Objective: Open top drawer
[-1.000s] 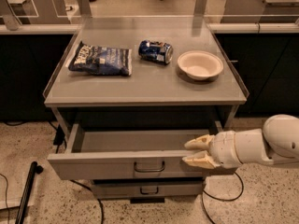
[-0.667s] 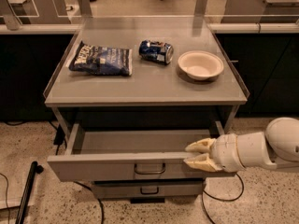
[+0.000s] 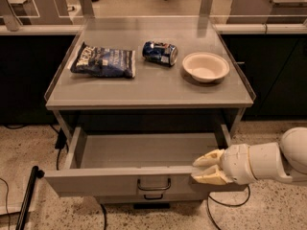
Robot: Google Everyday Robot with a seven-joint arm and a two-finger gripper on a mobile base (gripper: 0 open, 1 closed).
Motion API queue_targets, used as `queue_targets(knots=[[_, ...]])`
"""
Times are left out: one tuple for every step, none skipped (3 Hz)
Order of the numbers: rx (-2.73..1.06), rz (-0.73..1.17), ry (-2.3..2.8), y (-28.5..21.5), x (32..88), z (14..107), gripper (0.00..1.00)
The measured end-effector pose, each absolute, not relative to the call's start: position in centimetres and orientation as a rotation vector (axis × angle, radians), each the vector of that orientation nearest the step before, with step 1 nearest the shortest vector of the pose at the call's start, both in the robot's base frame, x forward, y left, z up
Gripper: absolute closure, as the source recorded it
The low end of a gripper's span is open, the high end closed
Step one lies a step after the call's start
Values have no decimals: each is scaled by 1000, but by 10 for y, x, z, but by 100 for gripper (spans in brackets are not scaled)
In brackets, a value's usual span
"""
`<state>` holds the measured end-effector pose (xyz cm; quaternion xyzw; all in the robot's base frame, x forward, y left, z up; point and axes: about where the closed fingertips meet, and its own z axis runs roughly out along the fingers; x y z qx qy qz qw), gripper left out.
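- The top drawer (image 3: 120, 181) sits directly under the table top (image 3: 144, 92). It is pulled well out, and its shallow grey tray is exposed and holds nothing you can see.
- The gripper (image 3: 194, 169) is at the right end of the top drawer's front panel, on the upper lip, well right of the drawer's centre handle (image 3: 153, 185). The handle is not touched.
- The fingers (image 3: 209, 157) are narrowly spread, one inside the top drawer's front lip and one outside it. They appear to pinch that lip, a hold that would let you draw the panel outward without using the small loop.
- The arm (image 3: 261, 162) reaches in from the right of the top drawer, roughly level with the front panel, with the wrist tilted downward and the fingers pointing left along the lip.
- Judge the opening as largely complete, since most of the tray is clear of the frame.
- A chip bag (image 3: 103, 61), a can (image 3: 160, 52) and a bowl (image 3: 206, 66) lie above the top drawer, on the table top, clear of the pull.
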<state>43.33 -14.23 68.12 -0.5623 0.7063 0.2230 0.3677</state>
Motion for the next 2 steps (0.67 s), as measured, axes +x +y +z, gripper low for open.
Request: queue_targets(knots=[[-1432, 578, 1823, -145, 416, 681, 100], [-1429, 579, 1825, -145, 413, 681, 83]])
